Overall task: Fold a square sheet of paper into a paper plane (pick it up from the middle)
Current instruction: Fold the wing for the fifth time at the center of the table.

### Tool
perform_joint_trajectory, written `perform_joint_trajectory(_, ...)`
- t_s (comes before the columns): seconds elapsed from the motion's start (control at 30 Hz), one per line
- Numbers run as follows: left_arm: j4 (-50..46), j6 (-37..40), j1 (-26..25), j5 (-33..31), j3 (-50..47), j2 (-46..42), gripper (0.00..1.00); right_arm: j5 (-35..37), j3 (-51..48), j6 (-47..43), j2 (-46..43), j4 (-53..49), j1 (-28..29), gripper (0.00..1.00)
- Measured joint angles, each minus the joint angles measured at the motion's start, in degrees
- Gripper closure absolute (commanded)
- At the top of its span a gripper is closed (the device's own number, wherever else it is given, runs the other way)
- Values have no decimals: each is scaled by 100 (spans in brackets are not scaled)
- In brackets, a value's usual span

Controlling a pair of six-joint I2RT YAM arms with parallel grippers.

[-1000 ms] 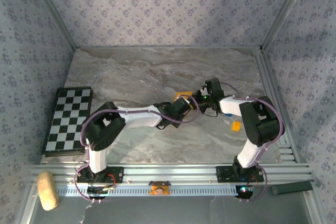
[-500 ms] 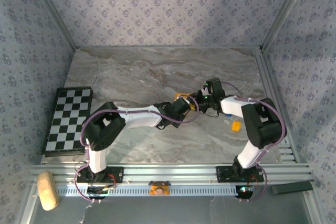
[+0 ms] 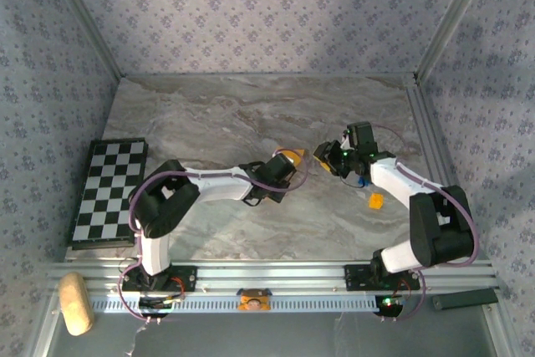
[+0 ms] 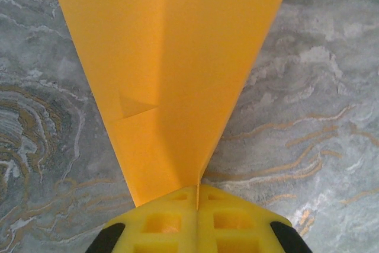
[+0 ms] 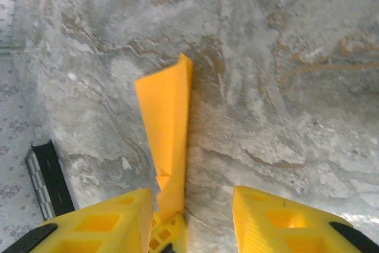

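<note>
The orange-yellow paper is folded into a slim paper plane (image 4: 172,75) with a central ridge. My left gripper (image 4: 197,197) is shut on its near end and holds it just above the marble table. From above, the paper plane (image 3: 293,155) pokes out past the left gripper (image 3: 288,163) near the table's middle. My right gripper (image 3: 328,159) stands open a short way to the right, apart from the paper. In the right wrist view the paper plane (image 5: 166,128) points away, to the left of the gap between my right gripper's (image 5: 189,205) fingers.
A tiny orange bit (image 3: 376,200) lies on the marble just in front of the right forearm. The black-and-white chequered board (image 3: 109,190) lies at the left edge. A tan block (image 3: 73,303) rests off the table's front left corner.
The right gripper has opened, let go of the paper and drawn back to the right. The left gripper stays shut on the paper and has hardly moved.
</note>
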Motion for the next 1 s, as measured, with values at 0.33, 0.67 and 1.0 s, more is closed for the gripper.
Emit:
perform_joint_trajectory(0.33,691,-597,452,1012,-407,-140,99,201,-120,-116,-9,37,138,65)
perform_joint_trajectory(0.67,1659,-1045,1213,2916,-909,-138,97,411,-142,-555,-46,264,553,70)
perform_joint_trajectory(1.0,2267,-1279,1696,4277,-1134,74,98,-256,-140,-817,437,632,894,86)
